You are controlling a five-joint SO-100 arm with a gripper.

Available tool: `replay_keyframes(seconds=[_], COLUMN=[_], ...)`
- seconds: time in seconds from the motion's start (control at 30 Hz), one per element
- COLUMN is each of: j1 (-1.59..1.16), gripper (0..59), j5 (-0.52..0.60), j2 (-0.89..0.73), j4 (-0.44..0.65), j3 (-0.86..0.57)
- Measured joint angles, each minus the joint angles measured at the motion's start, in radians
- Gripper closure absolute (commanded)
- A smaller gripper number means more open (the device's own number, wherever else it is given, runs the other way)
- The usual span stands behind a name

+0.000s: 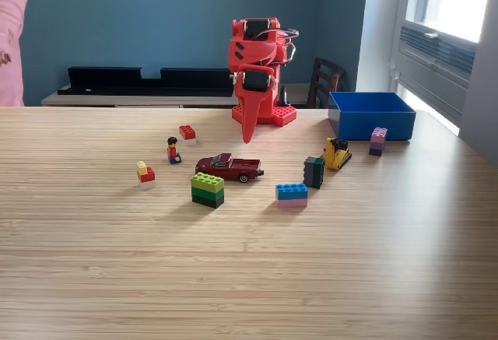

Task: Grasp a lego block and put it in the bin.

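The red arm is folded at the far side of the table, and its gripper points down at a slant with the jaws together and nothing between them. Loose lego blocks lie in front of it: a red one, a green stack, a blue-and-pink one, a dark green one, a purple one and a small yellow-red-white stack. The blue bin stands at the exterior view's right, beside the arm's base. No block is inside any grip.
A dark red toy car, a small minifigure and a yellow toy vehicle also sit on the wooden table. A person's pink sleeve shows at the far left edge. A chair stands behind the table.
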Motion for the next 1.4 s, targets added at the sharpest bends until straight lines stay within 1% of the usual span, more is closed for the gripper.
replay_keyframes(seconds=[0.53,0.7,1.0,1.23,1.4], j1=[0.0,-0.028,-0.043,-0.043,-0.043], gripper=[58.5,58.5,58.5,58.5,58.5], j5=[-0.002,-0.046,-0.067,-0.067,-0.031], j2=[0.0,0.002,0.002,0.002,0.002], j4=[0.0,0.0,0.0,0.0,0.0], j3=[0.0,0.0,0.0,0.0,0.0])
